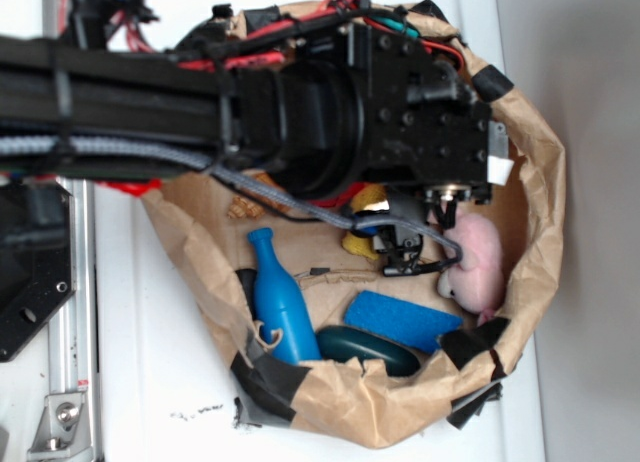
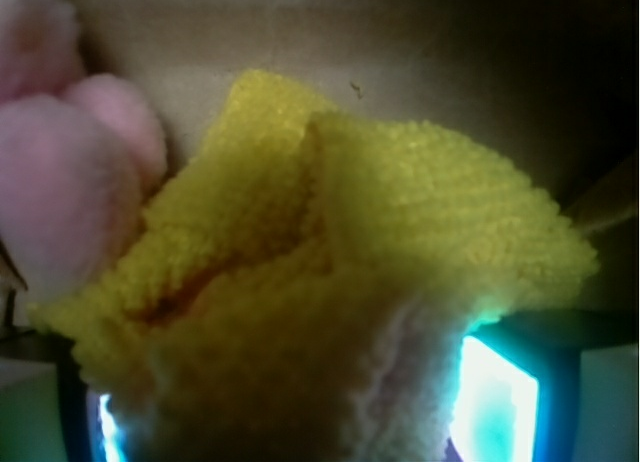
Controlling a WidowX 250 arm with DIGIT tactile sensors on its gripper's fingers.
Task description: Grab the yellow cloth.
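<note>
The black robot arm [image 1: 200, 112], wrapped in red and grey cables, reaches across from the left and covers the top of a crumpled brown paper bag [image 1: 540, 162] that lies open on the white surface [image 1: 150, 382], its rim patched with black tape. Inside the bag I count one of each: a bright blue plastic bottle [image 1: 280, 302], a dark teal oval dish [image 1: 370, 350], a blue rectangular sponge [image 1: 400, 320] and a pale pink plush toy [image 1: 475, 262] against the right wall.

The soft bright-yellow terry cloth [image 1: 368, 210] shows only as a small patch under the arm in the exterior view, between the bottle and the plush toy. From the wrist view the cloth [image 2: 330, 282] fills most of the picture, bunched and folded upward with a crease down its middle, its looped pile plain to see and a paler ribbed strip near the bottom. The plush toy [image 2: 70, 172] sits just beside it on the left.

The black end effector [image 1: 405, 250] hangs low over the cloth; its fingers look closed in on the gathered fabric, which rises straight toward the wrist camera.

No brand or writing is legible anywhere.
</note>
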